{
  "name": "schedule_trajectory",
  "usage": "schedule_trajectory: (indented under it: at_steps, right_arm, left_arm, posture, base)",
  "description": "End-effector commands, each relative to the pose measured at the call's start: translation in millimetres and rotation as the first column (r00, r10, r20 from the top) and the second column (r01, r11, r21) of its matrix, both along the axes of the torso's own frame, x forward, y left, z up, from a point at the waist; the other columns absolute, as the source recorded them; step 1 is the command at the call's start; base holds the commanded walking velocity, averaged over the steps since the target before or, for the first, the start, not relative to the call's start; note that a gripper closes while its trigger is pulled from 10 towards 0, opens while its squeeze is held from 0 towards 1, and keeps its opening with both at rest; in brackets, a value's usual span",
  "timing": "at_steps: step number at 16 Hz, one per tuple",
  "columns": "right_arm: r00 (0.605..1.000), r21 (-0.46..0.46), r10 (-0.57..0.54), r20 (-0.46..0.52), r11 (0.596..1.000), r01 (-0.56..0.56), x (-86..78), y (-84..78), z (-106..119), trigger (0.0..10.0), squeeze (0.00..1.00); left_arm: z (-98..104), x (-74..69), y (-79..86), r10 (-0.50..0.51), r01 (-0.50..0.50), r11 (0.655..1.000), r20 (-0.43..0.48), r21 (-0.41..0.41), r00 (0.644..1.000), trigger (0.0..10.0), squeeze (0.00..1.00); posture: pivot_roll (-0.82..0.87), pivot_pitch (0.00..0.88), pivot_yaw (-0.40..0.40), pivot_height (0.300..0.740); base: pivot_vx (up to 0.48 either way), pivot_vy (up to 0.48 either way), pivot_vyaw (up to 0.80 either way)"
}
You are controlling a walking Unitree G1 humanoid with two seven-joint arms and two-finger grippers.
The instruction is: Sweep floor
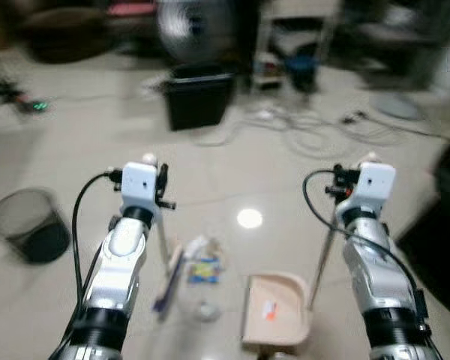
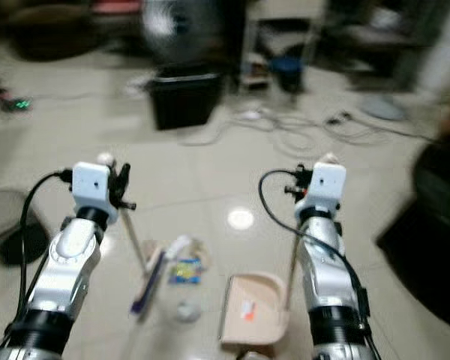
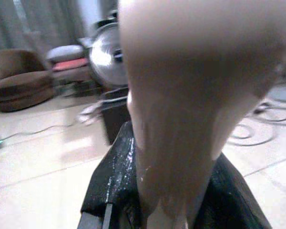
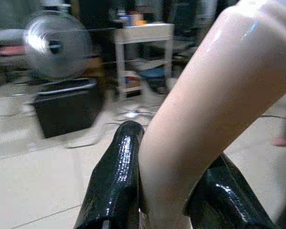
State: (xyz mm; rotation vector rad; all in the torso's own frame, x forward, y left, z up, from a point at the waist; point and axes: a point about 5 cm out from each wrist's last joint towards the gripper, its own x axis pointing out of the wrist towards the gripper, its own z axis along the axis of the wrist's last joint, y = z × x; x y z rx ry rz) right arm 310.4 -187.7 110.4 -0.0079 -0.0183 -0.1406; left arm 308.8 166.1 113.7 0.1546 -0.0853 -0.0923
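Two silver arms reach forward over a pale glossy tiled floor (image 1: 232, 169). The left gripper (image 3: 152, 191) has its black fingers (image 3: 112, 176) closed around the beige plastic handle of a small broom (image 1: 169, 279), whose purple-edged brush head rests on the tiles below the left arm. The right gripper (image 4: 167, 191) has its glossy black fingers (image 4: 117, 176) clamped on the cream plastic handle of a beige long-handled dustpan (image 1: 276, 309), which sits flat on the floor beside the right arm with a small orange and white label inside it. Between brush and pan lies a little heap of litter: a yellow and blue wrapper (image 1: 203, 269), a crumpled white paper (image 1: 197, 246) and a small clear round piece (image 1: 205, 308). A black wire-mesh wastebasket (image 1: 28, 225) stands well apart on the left. Farther back are a black rectangular bin (image 1: 199, 97), a round silver fan (image 4: 55, 45), loose cables (image 1: 307, 131) and a white shelf unit (image 4: 143, 52).
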Motion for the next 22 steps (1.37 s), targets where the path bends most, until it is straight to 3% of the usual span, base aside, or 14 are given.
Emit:
schedule_trajectory:
  at_steps: [1,5,9,20,22]
  right_arm:
    - [0.999,-0.032,0.018,0.027,0.999,-0.017,1.4,4.2,8,10.0,0.0]
    - [0.997,-0.128,0.072,0.006,0.989,-0.071,1.7,10.6,6,10.0,0.0]
    - [0.997,-0.091,0.082,0.006,0.993,-0.081,1.4,12.6,5,10.0,0.0]
    - [0.994,-0.019,0.1,0.043,0.995,-0.099,-1.2,11.1,4,10.0,0.0]
    - [0.993,-0.052,0.096,0.06,0.994,-0.093,-3.8,9.3,4,10.0,0.0]
  left_arm:
    - [11,1.5,-0.9,-0.011,0.01,1.0,0.052,0.012,0.999,10.0,0.0]
    - [11,1.5,0.3,0.0,-0.001,1.0,0.054,0.017,0.999,10.0,0.0]
    - [11,1.0,2.1,0.01,-0.011,1.0,0.052,0.024,0.999,10.0,0.0]
    - [-1,0.6,13.1,0.1,-0.102,0.99,0.028,0.095,0.995,10.0,0.0]
    - [-2,-0.7,17.4,0.12,-0.123,0.989,0.043,0.077,0.992,10.0,0.0]
  posture:
    - [-0.07,0.01,0.021,0.74]
    - [-0.06,0.012,0.015,0.74]
    - [-0.06,0.013,0.012,0.74]
    - [-0.06,0.024,0.011,0.74]
    - [-0.05,0.033,0.01,0.74]
  base:
    - [0.33,0.0,0.0]
    - [0.331,0.0,0.2]
    - [0.307,0.0,0.4]
    - [0.0,0.0,0.0]
    - [0.0,0.0,0.0]
